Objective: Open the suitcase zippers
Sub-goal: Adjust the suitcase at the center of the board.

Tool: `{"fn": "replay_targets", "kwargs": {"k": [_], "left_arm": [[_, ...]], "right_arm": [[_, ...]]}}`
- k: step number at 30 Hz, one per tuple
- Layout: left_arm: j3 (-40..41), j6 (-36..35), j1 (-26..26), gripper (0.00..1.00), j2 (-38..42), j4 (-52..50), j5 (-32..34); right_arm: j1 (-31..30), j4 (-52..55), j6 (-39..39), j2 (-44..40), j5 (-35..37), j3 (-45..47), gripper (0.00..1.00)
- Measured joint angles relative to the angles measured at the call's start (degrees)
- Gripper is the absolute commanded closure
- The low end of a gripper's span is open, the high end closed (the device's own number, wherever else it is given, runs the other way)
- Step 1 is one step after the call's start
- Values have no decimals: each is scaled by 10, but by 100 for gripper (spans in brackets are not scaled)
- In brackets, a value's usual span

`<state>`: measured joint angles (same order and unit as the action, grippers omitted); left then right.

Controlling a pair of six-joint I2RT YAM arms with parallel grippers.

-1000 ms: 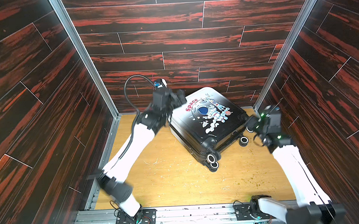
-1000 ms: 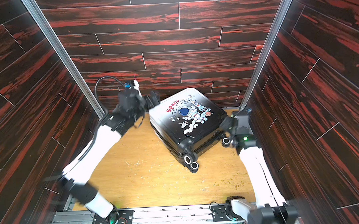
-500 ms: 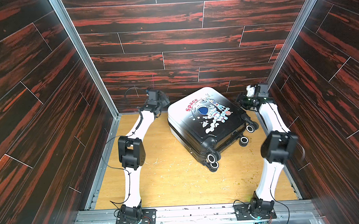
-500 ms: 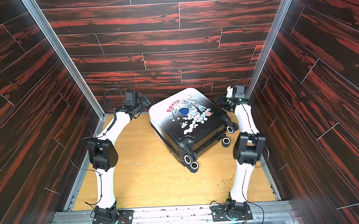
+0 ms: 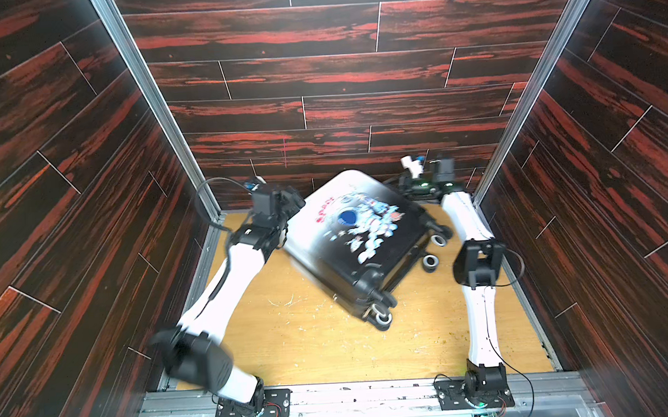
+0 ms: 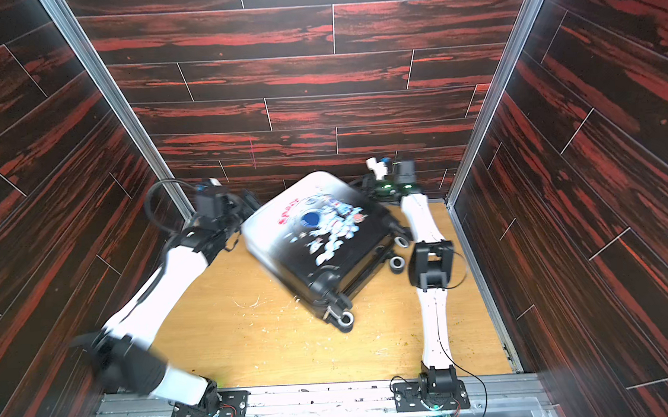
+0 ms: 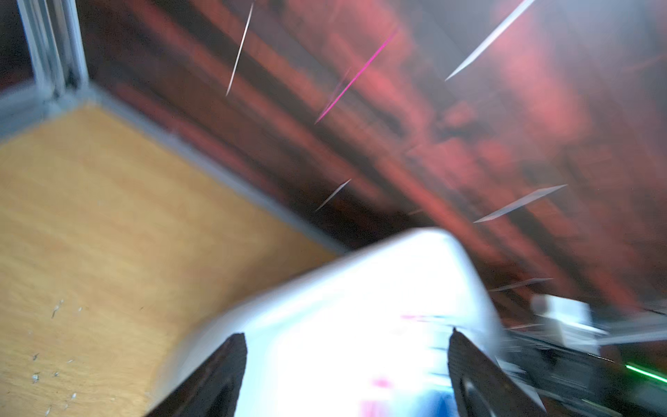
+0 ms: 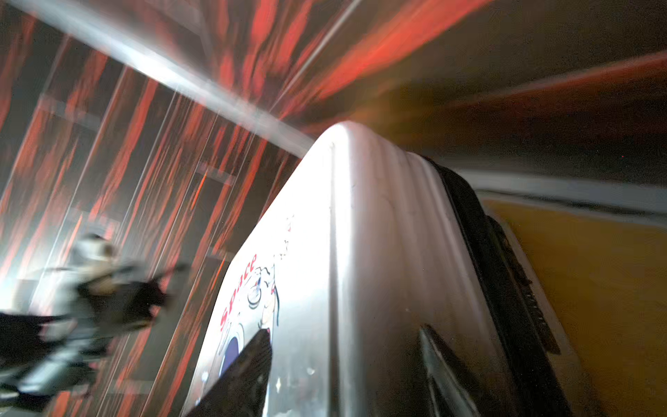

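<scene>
Suitcase (image 5: 349, 236) lies lid-up at centre frame in both top views, smeared with blur, shells together: nothing unzipped that I can see. Left gripper (image 7: 346, 343) is spread wide, straddling the case's white corner; contact, can't tell. Right gripper (image 8: 344, 330) is spread too, over the ribbed side. The zippers (image 8: 483, 260) show as a closed black track, pulls not visible. By my reckoning the whole job is left.

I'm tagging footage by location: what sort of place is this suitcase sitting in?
Probably an enclosed robot test cell, not a home: wood-grain wall panels on aluminium posts, a scratched wooden tabletop, and the left arm and right arm bolted to a metal rail.
</scene>
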<state>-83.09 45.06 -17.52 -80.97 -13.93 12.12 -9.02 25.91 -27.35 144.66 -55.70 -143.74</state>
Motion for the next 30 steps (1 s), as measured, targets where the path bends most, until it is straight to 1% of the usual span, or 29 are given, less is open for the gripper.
{"fn": "replay_targets", "kwargs": {"k": [2, 4, 6, 7, 8, 9, 10, 12, 15, 17, 18, 21, 22, 24, 26, 27, 30], "left_arm": [[7, 3, -5, 12, 50, -16, 13], [15, 3, -4, 13, 80, -33, 19], [23, -3, -3, 15, 94, -56, 3], [26, -8, -4, 15, 95, -68, -5], [29, -17, -10, 16, 96, -85, -15], [34, -27, -23, 17, 96, -101, -24], [40, -38, -38, 20, 99, -118, -30], [62, -63, -85, 25, 117, -149, -48], [110, -106, -167, 37, 173, -188, -93], [144, -128, -226, 46, 219, -207, -116], [162, -139, -259, 54, 243, -217, -120], [201, -161, -358, 73, 292, -250, -114], [208, -166, -385, 78, 298, -259, -110], [221, -172, -445, 85, 296, -278, -103], [229, -179, -492, 92, 276, -287, -101], [232, -183, -514, 94, 259, -291, -102], [228, -195, -556, 95, 207, -288, -112]], "right_arm": [[-44, 46, 31, 0, 8, -10, 39], [-78, 95, 58, -6, 34, -13, 40], [-108, 143, 78, -38, 106, 9, 39], [-115, 148, 80, -69, 144, 44, 38], [-121, 145, 80, -124, 203, 105, 37], [-122, 128, 79, -193, 254, 184, 37], [-119, 110, 76, -254, 294, 253, 37], [-103, 65, 67, -422, 382, 413, 38], [-80, 12, 52, -634, 452, 565, 40], [-87, -14, 45, -743, 478, 638, 41], [-94, -22, 41, -788, 485, 672, 41], [-109, -18, 36, -869, 492, 765, 42], [-110, -5, 35, -885, 492, 791, 43], [-113, 33, 35, -901, 488, 835, 43], [-123, 68, 38, -916, 479, 864, 44], [-131, 87, 40, -926, 473, 873, 44], [-150, 122, 50, -961, 457, 881, 45]]}}
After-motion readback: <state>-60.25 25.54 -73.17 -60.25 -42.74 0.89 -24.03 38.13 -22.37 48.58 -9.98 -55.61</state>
